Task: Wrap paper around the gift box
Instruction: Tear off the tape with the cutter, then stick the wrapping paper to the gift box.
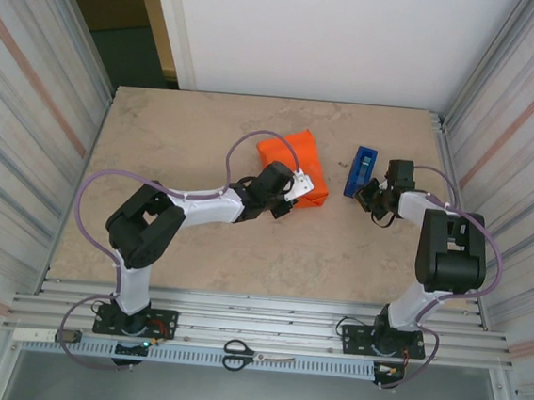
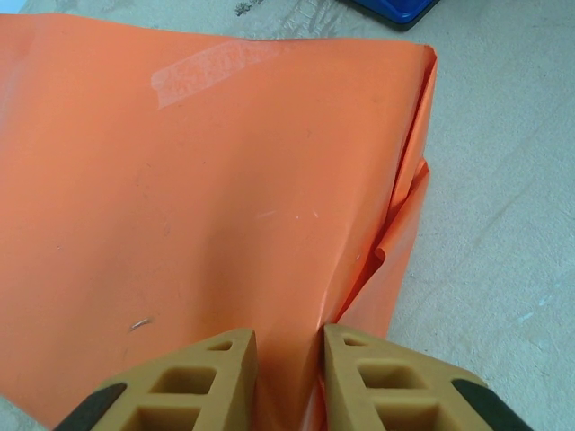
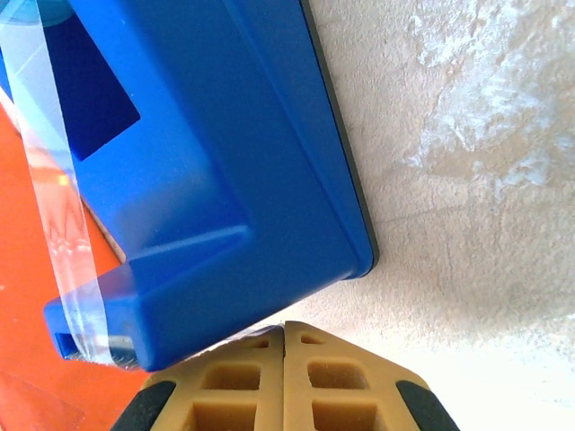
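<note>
– Tan fingers of your left tool sit nearest the lens, part open over a fold of the paper.

– Which step is that?

– Closing the wrap, by my reading. The paper is folded into a bundle just past the middle of the surface. One tape strip is on its top face. The pleated end at 3 o'clock in the left wrist view looks unsealed. Your right tool is pressed together and holds a short strip of tape. It sits just beside the tape dispenser, which stands at 3 o'clock of the bundle.

– And next?

– You likely add this tape. Hold the fold flat while your right tool brings its tape strip to the bundle.

– Anything unreadable?

– The gift box is covered by the paper, so I only judge it to be inside. How far the fold runs under the fingers is cut off too.
</note>
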{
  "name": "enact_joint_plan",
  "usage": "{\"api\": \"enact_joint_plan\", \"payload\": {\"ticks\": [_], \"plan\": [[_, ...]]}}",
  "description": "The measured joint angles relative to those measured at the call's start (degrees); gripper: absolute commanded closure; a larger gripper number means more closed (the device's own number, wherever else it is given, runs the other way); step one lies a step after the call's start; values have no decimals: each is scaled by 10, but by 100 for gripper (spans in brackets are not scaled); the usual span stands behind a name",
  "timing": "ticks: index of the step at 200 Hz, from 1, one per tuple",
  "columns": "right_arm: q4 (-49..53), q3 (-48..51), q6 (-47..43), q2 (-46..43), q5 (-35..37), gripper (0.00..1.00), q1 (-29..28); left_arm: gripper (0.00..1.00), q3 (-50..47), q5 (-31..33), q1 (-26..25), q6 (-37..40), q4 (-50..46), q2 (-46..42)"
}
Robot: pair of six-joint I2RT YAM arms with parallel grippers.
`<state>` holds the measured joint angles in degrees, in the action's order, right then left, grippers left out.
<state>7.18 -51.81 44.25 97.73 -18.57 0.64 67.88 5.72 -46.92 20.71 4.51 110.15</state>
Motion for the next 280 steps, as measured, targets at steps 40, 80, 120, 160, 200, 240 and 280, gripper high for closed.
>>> {"api": "enact_joint_plan", "payload": {"ticks": [40, 80, 120, 160, 200, 240, 280], "plan": [[50, -8, -15, 3, 27, 100, -2, 77, 0, 0, 0, 0, 0, 0], [96, 4, -17, -3, 34, 100, -1, 77, 11, -2, -2, 0, 22, 16], [102, 29, -49, -116, -48, 100, 4, 77, 11, -2, -2, 0, 22, 16], [89, 38, -82, -176, -164, 100, -4, 77, 9, -2, -2, -1, 26, 16], [48, 43, -85, -160, -241, 100, -48, 77, 7, -2, -2, -1, 29, 16], [-5, 34, -67, -93, -271, 100, -95, 77, 7, -2, -2, -2, 29, 16], [-59, 21, -40, -42, -282, 100, -121, 77, 7, 0, -2, -5, 29, 16]]}}
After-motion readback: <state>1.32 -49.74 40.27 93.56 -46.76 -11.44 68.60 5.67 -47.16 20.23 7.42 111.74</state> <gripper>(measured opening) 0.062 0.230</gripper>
